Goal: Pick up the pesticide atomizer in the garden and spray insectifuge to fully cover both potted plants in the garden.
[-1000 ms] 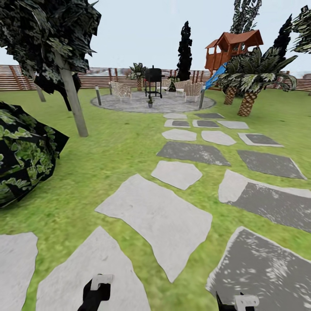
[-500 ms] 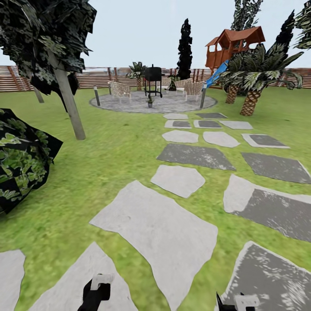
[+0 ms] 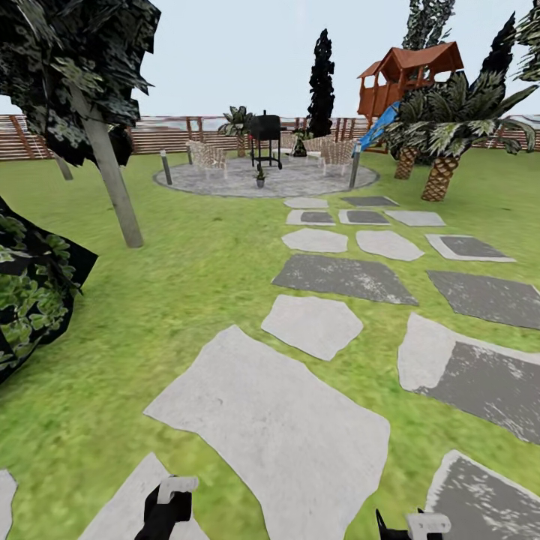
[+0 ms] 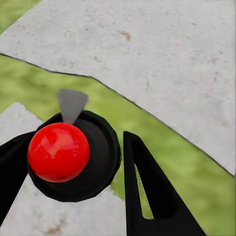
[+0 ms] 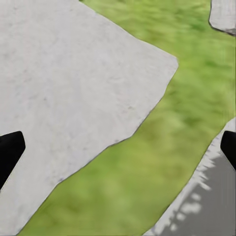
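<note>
a home back garden: green lawn [image 3: 187, 285] crossed by flat stepping stones [image 3: 315, 324], leading to a round paved patio [image 3: 300, 180] with a black grill [image 3: 265, 139] and chairs [image 3: 208, 156]. a slatted wooden fence [image 3: 161, 136], palms [image 3: 442, 131] and a raised wooden playhouse [image 3: 409, 75] close it in.

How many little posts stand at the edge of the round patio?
3: two posts on the left side of the patio, one nearer and one farther back, and one post on its right edge. More may hide behind the grill.
</note>
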